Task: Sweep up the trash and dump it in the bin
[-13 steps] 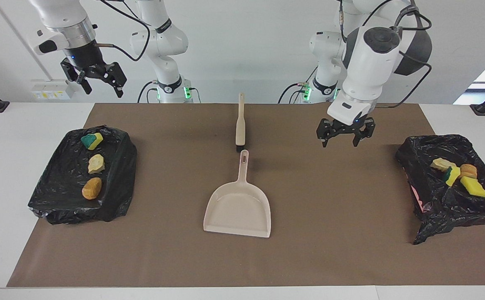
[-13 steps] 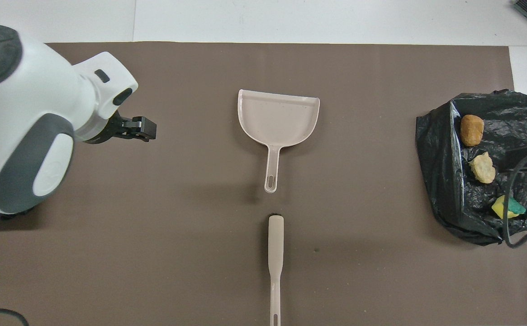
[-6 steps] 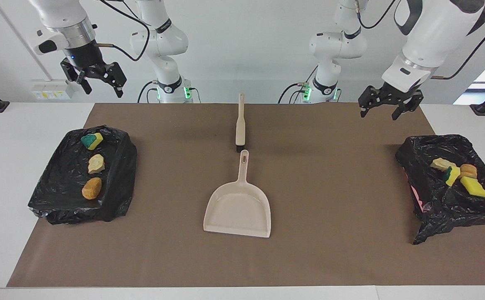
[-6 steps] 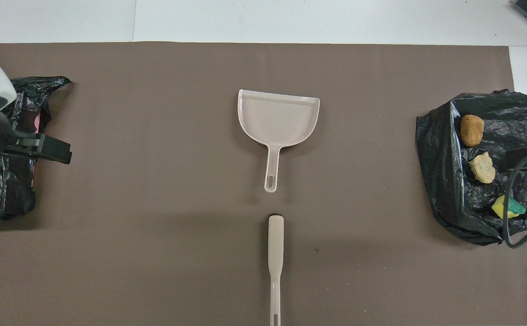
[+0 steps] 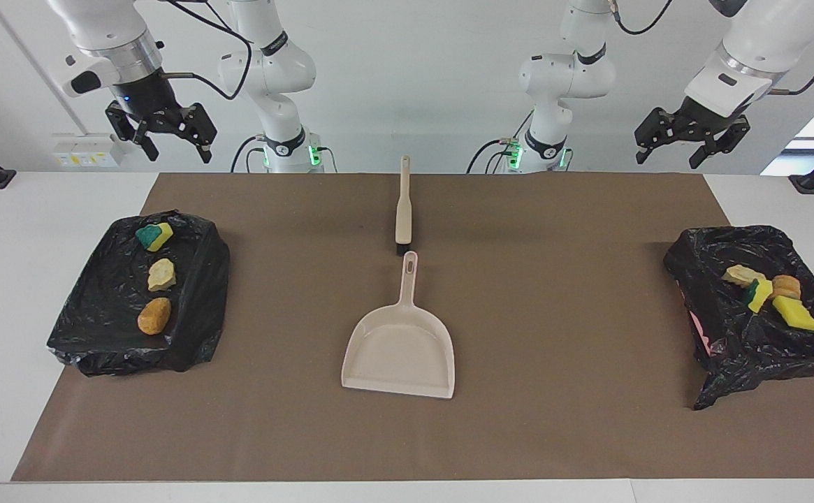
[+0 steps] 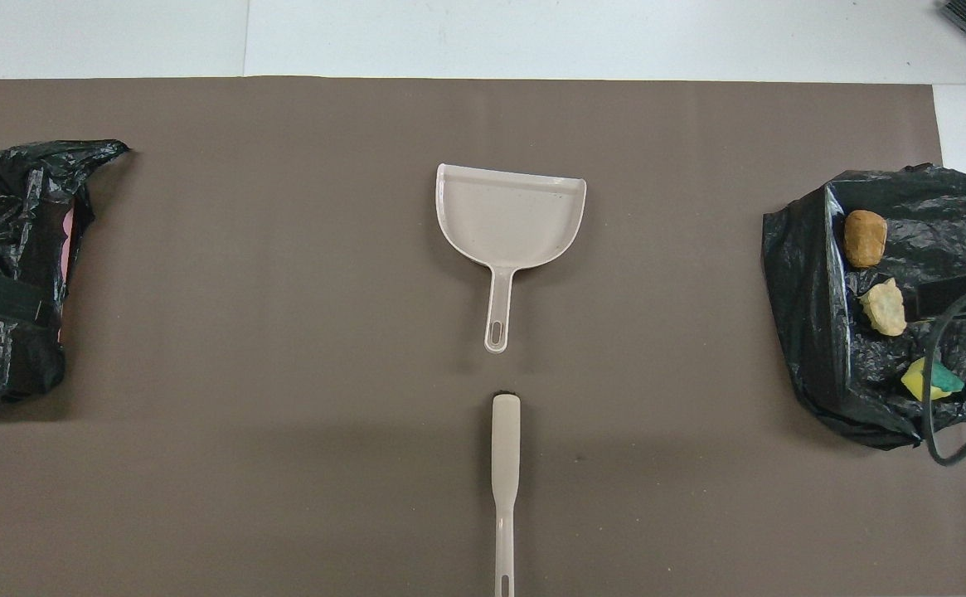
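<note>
The left gripper (image 5: 692, 142) hangs in the air with its fingers spread wide and empty, over the table edge by the bin (image 5: 700, 269) at the left arm's end, and the right gripper (image 5: 160, 134) hangs likewise spread and empty above the other bin (image 5: 200, 279); from overhead both are cut off at the frame edges. The trash (image 5: 773, 295) lies in the two black-lined bins, three scraps (image 5: 157, 274) at the right arm's end. Between the bins the brown mat (image 5: 553, 335) on the white table (image 5: 8, 230) lies open around the dustpan (image 5: 400, 349) and brush (image 5: 403, 209).
</note>
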Controlling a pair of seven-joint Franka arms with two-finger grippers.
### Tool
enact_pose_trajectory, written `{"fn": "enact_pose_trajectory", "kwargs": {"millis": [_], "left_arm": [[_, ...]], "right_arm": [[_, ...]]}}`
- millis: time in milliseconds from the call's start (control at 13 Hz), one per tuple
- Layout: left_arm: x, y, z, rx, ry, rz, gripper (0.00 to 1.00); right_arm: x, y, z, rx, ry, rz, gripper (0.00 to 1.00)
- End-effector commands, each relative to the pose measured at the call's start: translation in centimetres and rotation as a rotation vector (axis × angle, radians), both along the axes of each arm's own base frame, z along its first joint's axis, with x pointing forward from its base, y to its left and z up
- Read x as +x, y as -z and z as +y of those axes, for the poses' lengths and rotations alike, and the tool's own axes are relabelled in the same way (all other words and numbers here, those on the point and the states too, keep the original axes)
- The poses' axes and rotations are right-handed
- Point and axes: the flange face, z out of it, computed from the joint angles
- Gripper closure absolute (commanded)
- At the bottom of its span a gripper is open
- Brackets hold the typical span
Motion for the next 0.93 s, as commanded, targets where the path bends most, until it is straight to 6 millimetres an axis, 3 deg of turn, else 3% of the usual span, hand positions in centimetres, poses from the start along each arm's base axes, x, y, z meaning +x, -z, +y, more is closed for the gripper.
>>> {"fn": "enact_pose_trajectory", "kwargs": {"millis": [0, 77, 154, 849], "left_arm": [[0.0, -0.5, 1.9, -0.017, 0.035, -0.002, 0.0], [-0.8, -1.9, 1.7, -0.02, 0.044, -0.036, 0.0], [-1.3, -2.0, 1.7, -0.022, 0.046, -0.041, 0.0], [-1.6, -1.4, 2.0, -0.022, 0.027, -0.039, 0.0]], "right_arm": [[-0.6, 0.2, -0.3, 0.02, -0.02, -0.003, 0.0], [-0.5, 0.3, -0.4, 0.02, -0.021, -0.001, 0.0], [-0.5, 0.2, -0.4, 0.017, -0.028, -0.006, 0.0], [-0.2, 0.1, -0.2, -0.028, -0.028, -0.022, 0.0]]}}
